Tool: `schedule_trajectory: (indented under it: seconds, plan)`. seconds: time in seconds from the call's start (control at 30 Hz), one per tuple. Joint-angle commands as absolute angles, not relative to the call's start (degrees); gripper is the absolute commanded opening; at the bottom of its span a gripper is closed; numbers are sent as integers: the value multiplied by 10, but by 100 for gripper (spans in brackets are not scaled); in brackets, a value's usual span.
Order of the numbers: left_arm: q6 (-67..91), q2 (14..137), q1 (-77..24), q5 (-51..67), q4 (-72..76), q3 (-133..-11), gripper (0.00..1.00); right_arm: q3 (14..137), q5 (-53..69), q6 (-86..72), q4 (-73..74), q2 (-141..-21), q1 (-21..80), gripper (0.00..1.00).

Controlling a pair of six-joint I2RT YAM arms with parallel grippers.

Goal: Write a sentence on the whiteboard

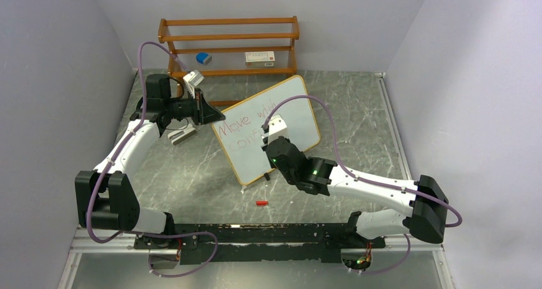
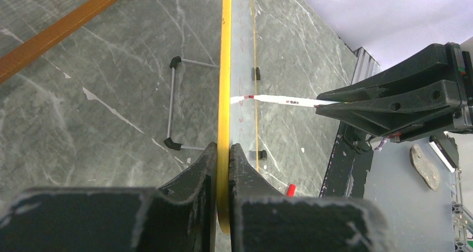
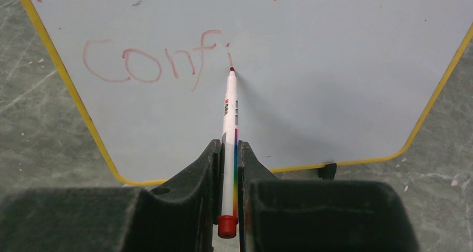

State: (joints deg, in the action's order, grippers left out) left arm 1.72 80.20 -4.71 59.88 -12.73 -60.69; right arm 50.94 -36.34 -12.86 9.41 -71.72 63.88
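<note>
Right end effector (image 3: 228,146) is clamped tight on the marker (image 3: 229,115). The barrel runs straight out between the jaws, and the red tip touches the whiteboard (image 3: 346,85) just after the "i" of "Confi". The board stands on its bottom edge mid-surface (image 1: 192,180), rotated so the writing line climbs away to the right in the top view. Left end effector (image 2: 223,151) is pinched shut on the yellow frame (image 2: 225,68) near the board's top-left corner, so that arm is your brace. The right arm is the one on the writing face and does the work. The marker meets the face close to square-on, though that's hard to be sure of from the edge-on left wrist view. Your next letter goes to the right of the tip, along the same line. There's plenty of bare white to the right before the frame, and below the line down to the bottom edge with its black foot (image 3: 327,170). Above is tight, since the first line, "Move wi…", sits just over it. Sideways drag could rock the board against the left grip, so I'd go light on the strokes. The red cap (image 1: 261,203) lies loose on the surface in front of the board, near the right forearm. The wooden shelf rack (image 1: 229,36) is well behind and out of play.
</note>
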Motion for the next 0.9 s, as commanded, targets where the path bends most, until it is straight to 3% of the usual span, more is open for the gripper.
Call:
schedule_trajectory:
  seconds: [0.0,0.87]
  plan:
    - [-20,804,-49,569,-142,-611,5,508,-346,-141,121,-718,637,0]
    - [-21,804,-49,567,-144,-611,5,492,-380,-110,76,-681,613,0]
